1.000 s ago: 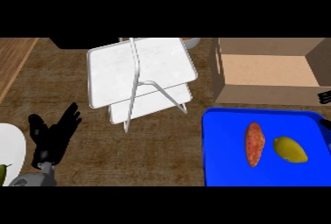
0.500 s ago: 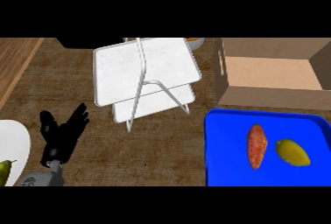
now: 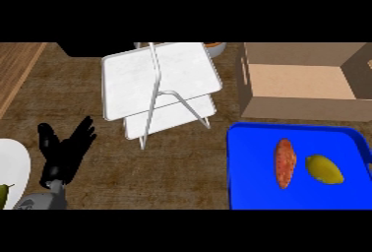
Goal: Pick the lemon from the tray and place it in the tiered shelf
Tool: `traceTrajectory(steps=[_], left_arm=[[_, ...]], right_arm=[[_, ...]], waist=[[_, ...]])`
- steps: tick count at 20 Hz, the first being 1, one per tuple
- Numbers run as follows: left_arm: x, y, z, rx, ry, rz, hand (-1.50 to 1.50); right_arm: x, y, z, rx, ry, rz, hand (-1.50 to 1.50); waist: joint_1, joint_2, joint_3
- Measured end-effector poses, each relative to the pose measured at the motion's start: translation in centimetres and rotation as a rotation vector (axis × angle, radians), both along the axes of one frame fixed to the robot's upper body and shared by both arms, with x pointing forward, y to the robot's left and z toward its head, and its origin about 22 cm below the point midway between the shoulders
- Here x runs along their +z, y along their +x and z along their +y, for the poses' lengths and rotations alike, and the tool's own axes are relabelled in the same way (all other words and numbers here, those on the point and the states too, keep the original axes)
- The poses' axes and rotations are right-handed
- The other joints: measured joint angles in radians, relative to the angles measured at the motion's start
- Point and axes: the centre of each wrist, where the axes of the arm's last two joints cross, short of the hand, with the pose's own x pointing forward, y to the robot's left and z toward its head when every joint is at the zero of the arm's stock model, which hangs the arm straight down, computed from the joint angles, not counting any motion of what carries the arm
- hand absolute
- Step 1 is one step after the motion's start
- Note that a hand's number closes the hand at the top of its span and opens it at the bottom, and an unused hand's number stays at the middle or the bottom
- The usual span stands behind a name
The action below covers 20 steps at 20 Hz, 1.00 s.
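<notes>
A yellow lemon (image 3: 324, 169) lies on the blue tray (image 3: 251, 189) at the lower right, beside an orange sweet potato (image 3: 284, 162). The white tiered shelf (image 3: 160, 79) with a metal frame stands at the upper middle, left of the tray. My left hand (image 3: 64, 152) shows at the lower left with fingers straight and spread, pointing up, holding nothing and far from the tray. My right hand shows nowhere in the head view.
An open cardboard box (image 3: 299, 81) stands behind the tray at the upper right. A white plate (image 3: 13, 170) with a greenish item on it pokes in at the lower left edge. A wooden strip (image 3: 16, 66) runs along the left.
The view has barely shifted, so the shelf, box and tray sit almost where they were. My left hand has moved slightly right. The black right hand seen at the right edge is gone from view.
</notes>
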Motion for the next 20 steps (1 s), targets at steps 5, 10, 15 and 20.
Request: traceTrajectory(steps=[5,10,15,20], left_arm=[[-0.1,0.1,0.0,0.010,0.005,0.008,0.00],[0.2,0.3,-0.1,0.010,0.007,0.008,0.00],[-0.6,-0.4,0.1,0.008,0.003,-0.001,0.00],[-0.5,-0.8,-0.1,0.014,0.006,-0.006,0.00]], right_arm=[[0.1,0.5,3.1,0.015,-0.043,0.010,-1.50],[-1.2,0.8,6.2,0.008,-0.118,0.036,-1.50],[-1.3,0.6,8.2,0.030,-0.203,0.070,-1.50],[-2.5,-0.4,9.5,0.034,-0.287,0.086,-1.50]], waist=[[-0.008,-0.002,-0.001],[-0.010,-0.002,-0.001],[-0.010,-0.003,0.000],[-0.012,-0.003,0.000]])
